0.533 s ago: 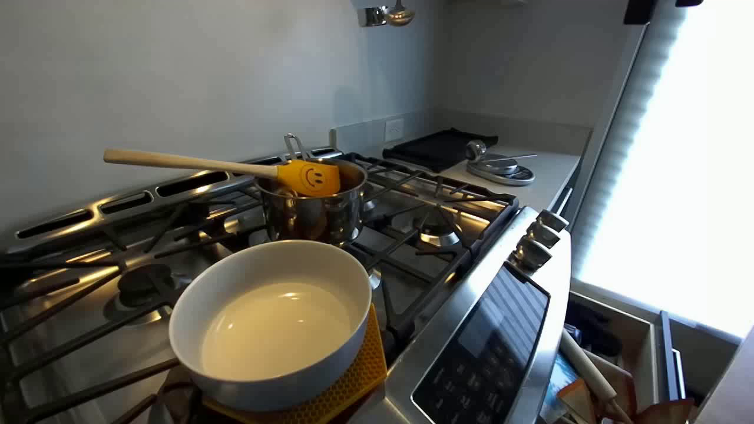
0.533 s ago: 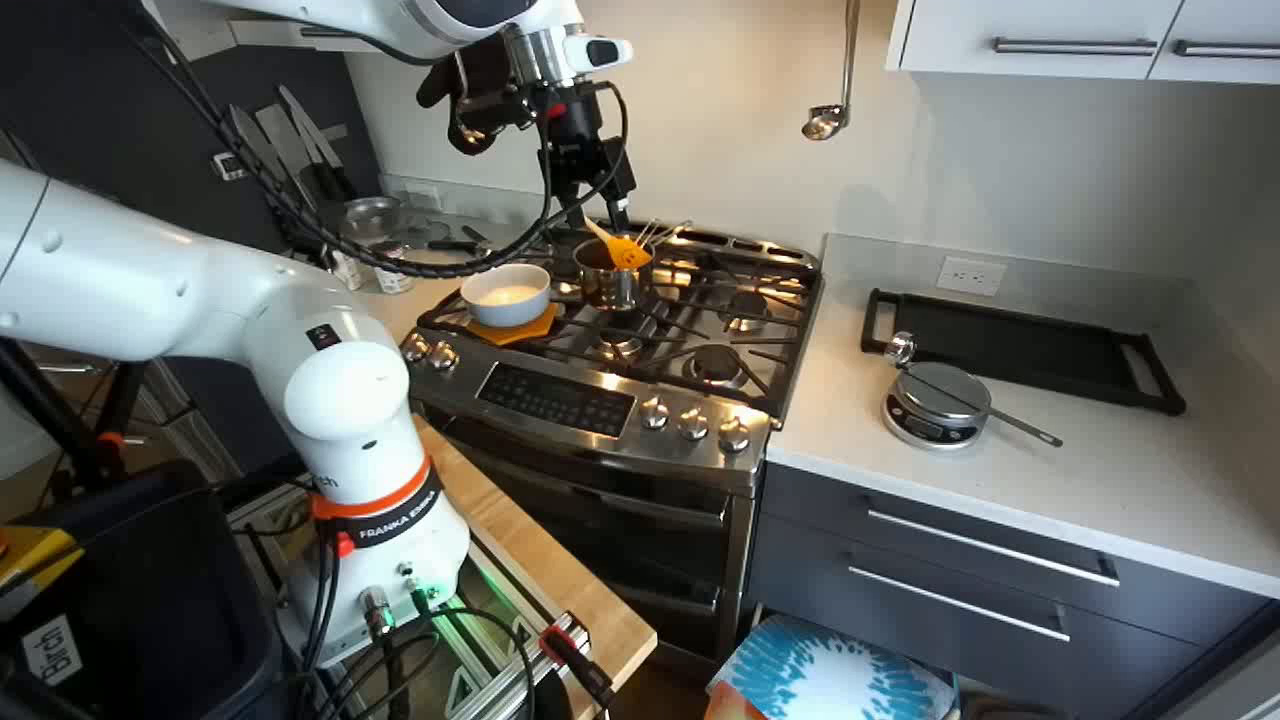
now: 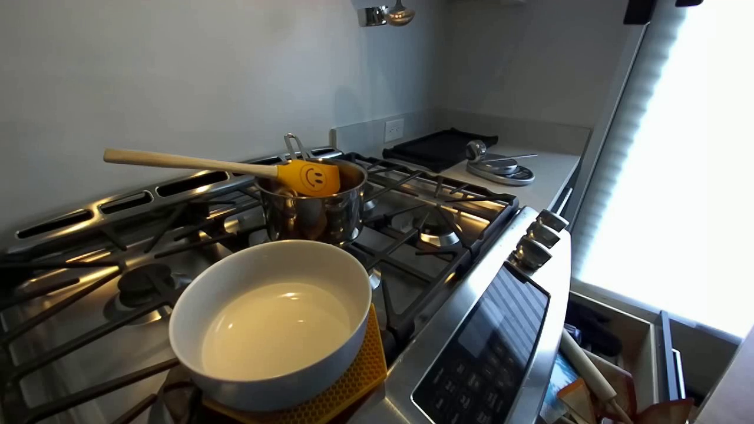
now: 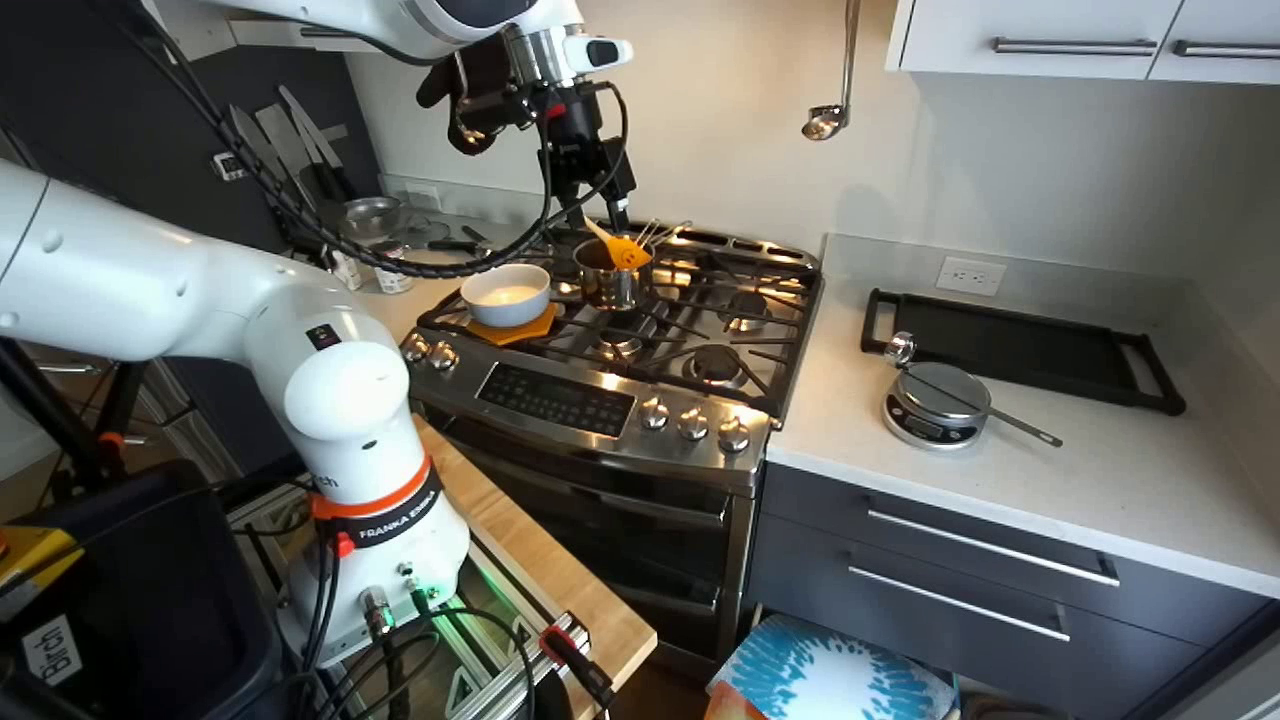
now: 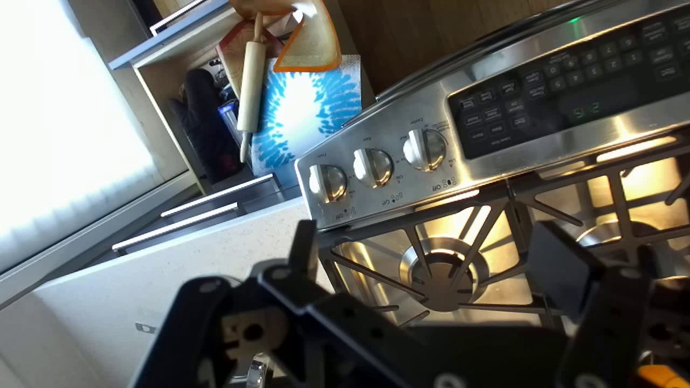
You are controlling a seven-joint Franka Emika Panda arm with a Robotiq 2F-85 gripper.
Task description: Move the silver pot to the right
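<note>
The silver pot is a small shiny metal pot standing on the stove grate, seen in both exterior views [image 3: 312, 221] [image 4: 612, 290]. A yellow spatula [image 3: 309, 178] with a smiley face and a wooden handle lies across its rim. My gripper [image 4: 598, 215] hangs near the pot, just above it in that exterior view; the depth between them is hard to tell. In the wrist view the gripper [image 5: 434, 253] is wide open with nothing between its fingers. The pot is not clearly visible there; an orange patch [image 5: 660, 375] shows at the lower right corner.
A white pan [image 3: 283, 330] stands on a yellow trivet [image 3: 374, 347] in front of the pot. Burner grates [image 4: 715, 345] lie to the right. A counter [image 4: 1000, 470] holds a black tray [image 4: 1020, 345] and a scale [image 4: 935, 425] with a ladle across it.
</note>
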